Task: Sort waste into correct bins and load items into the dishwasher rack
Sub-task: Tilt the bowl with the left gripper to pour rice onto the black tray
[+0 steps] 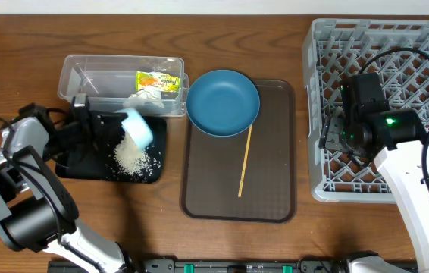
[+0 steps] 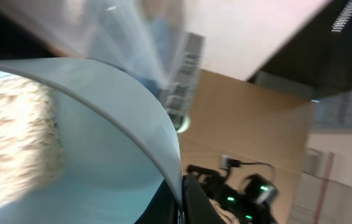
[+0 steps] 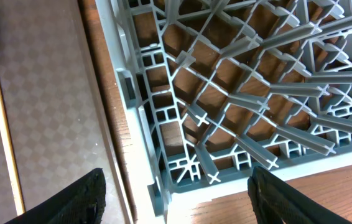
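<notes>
My left gripper (image 1: 121,121) is shut on the rim of a small pale mint bowl (image 1: 139,127), tipped over the black tray (image 1: 86,168). A heap of white rice (image 1: 133,157) lies on that tray below the bowl. In the left wrist view the bowl (image 2: 101,137) has rice (image 2: 14,137) in it, with its rim between the jaws (image 2: 185,199). The clear tub (image 1: 86,76) holds the yellow-green wrapper (image 1: 159,80) and the white tissue (image 1: 145,96). My right gripper (image 1: 336,140) is open and empty above the front left corner of the grey rack (image 1: 419,45). The pink cup is partly in view on the rack.
The dark blue bowl (image 1: 223,102) sits at the far end of the brown serving tray (image 1: 275,189), with the yellow stick (image 1: 245,161) lying on it. The right wrist view shows the rack's lattice (image 3: 226,93), the stick (image 3: 5,137) and the brown tray (image 3: 51,93).
</notes>
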